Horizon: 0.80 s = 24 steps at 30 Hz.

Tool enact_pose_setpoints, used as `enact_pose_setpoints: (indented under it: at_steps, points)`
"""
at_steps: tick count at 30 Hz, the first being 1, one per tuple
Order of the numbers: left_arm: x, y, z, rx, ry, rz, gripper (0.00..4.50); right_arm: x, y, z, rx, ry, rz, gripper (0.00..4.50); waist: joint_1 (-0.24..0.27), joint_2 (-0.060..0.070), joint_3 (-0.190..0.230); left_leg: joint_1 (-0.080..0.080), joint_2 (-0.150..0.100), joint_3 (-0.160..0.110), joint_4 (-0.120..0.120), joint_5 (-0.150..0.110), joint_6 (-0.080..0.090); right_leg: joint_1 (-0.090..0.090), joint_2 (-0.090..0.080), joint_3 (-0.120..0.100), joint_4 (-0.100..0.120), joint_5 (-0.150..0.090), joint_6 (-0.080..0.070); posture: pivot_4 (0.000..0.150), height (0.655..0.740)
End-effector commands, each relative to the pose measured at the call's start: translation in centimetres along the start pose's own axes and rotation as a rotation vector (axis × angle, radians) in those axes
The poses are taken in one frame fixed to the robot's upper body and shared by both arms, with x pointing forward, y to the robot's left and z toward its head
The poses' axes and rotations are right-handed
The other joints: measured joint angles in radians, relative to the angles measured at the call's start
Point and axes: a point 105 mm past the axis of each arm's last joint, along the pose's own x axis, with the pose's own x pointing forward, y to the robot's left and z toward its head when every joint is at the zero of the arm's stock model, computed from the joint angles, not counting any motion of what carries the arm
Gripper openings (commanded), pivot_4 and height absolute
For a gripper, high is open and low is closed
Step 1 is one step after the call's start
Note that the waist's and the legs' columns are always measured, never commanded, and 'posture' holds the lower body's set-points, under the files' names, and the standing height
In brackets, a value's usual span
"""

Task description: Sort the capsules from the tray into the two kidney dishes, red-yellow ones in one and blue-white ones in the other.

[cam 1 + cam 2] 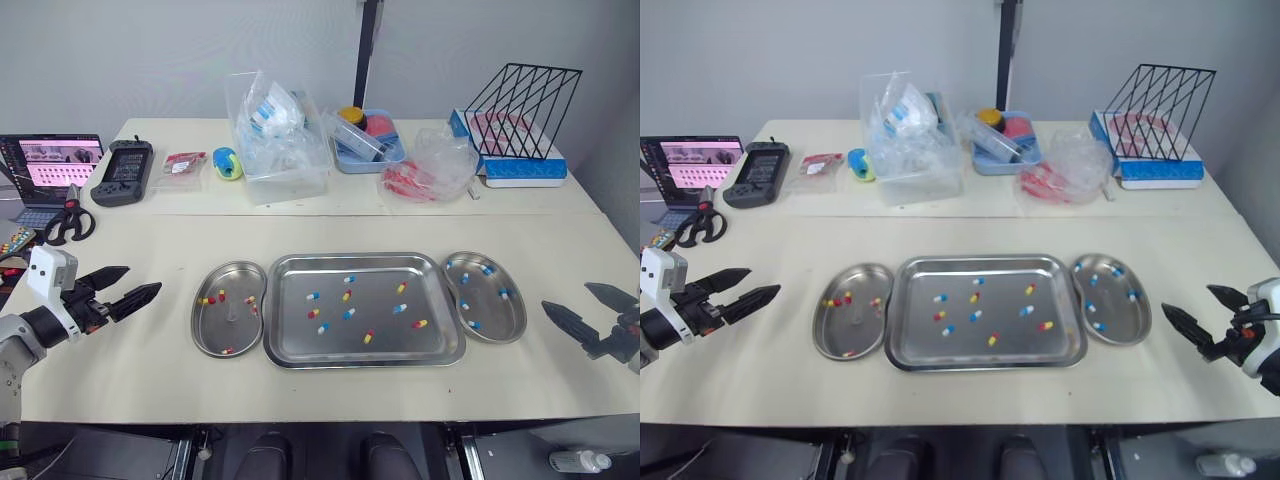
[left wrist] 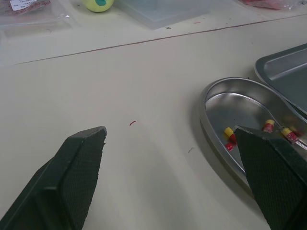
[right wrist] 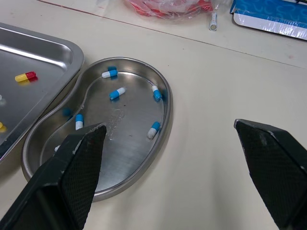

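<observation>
Nearest you are the two grippers. Your left gripper (image 1: 144, 279) sits at 9 o'clock of the tray (image 1: 300, 338), apart from the left kidney dish (image 1: 213, 325). Its black fingers are spread wide with nothing between them. Your right gripper (image 1: 565, 296) sits at 3 o'clock, just beyond the right kidney dish (image 1: 497, 325), and it is spread and empty in the same way. Both grippers point inward toward the dishes.

The tray lies in the middle of the table (image 1: 150, 380) with a kidney dish close against each short side. You cannot tell whether the rims touch. About ten capsules are scattered over the tray floor, roughly half red-yellow capsules (image 1: 368, 337) and half blue-white capsules (image 1: 349, 313), mixed together.

The left kidney dish holds only red-yellow ones, about five. Most are toward its 12 o'clock end and one lies near 6 o'clock. The right kidney dish holds only blue-white ones, about six, spread along its length.

Across the table at 12 o'clock of the tray stands a clear plastic bin (image 1: 285, 170) stuffed with packets, with a blue tub (image 1: 390, 152) beside it. A plastic bag (image 1: 435, 165) of red items lies at 1 o'clock and a black wire rack (image 1: 520, 100) stands at 2 o'clock. At 10 o'clock you have a handheld console (image 1: 123, 172), scissors (image 1: 68, 222) and an open laptop (image 1: 50, 165).
</observation>
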Motion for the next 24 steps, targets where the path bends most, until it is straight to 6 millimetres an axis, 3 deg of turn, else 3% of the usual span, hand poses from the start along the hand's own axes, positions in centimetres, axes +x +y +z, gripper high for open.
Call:
enact_pose_setpoints:
  at_steps: [1,6,11,17,21,24]
  points:
    - [-0.5,-0.2,1.6,0.052,-0.029,-0.017,4.47,0.1,0.6,2.2,-0.031,-0.062,0.020,4.50,0.000,0.000,0.000,0.000,0.000,0.000,0.000,0.000,0.000,0.000,0.000,0.000,0.000,0.000,0.000,0.150,0.7275]
    - [0.3,-4.0,2.2,0.040,-0.087,-0.248,4.47,3.3,6.9,6.7,-0.096,-0.103,0.308,4.50,-0.010,0.001,0.000,0.000,0.001,0.000,0.000,0.000,0.000,0.000,0.001,0.001,0.001,0.000,0.000,0.150,0.7275]
    - [1.3,-6.7,2.9,0.108,-0.136,-0.399,4.47,5.7,13.5,8.4,-0.151,-0.036,0.600,4.50,-0.006,0.001,0.000,-0.001,0.001,-0.001,0.000,0.000,0.000,0.000,0.001,0.000,-0.001,0.000,0.000,0.150,0.7275]
    - [1.7,-9.8,0.5,0.169,-0.055,-0.617,4.47,8.0,20.9,9.4,-0.288,-0.004,0.889,4.50,-0.004,0.001,0.000,-0.002,0.001,-0.001,0.000,0.000,0.000,-0.002,0.001,-0.001,-0.002,0.000,0.000,0.150,0.7275]
    - [2.5,-10.8,0.0,0.187,-0.049,-0.682,4.47,8.9,24.8,9.3,-0.400,-0.014,1.050,4.50,-0.004,0.001,0.000,-0.003,0.001,-0.002,0.000,0.000,0.000,-0.003,0.001,-0.002,-0.001,0.000,0.000,0.150,0.7275]
    - [3.0,-11.3,-0.1,0.192,-0.053,-0.702,4.50,9.9,26.2,8.6,-0.446,0.002,1.100,3.63,0.000,0.000,0.000,-0.005,0.001,-0.002,0.001,0.000,0.000,-0.004,0.001,-0.002,-0.001,0.000,0.000,0.150,0.7275]
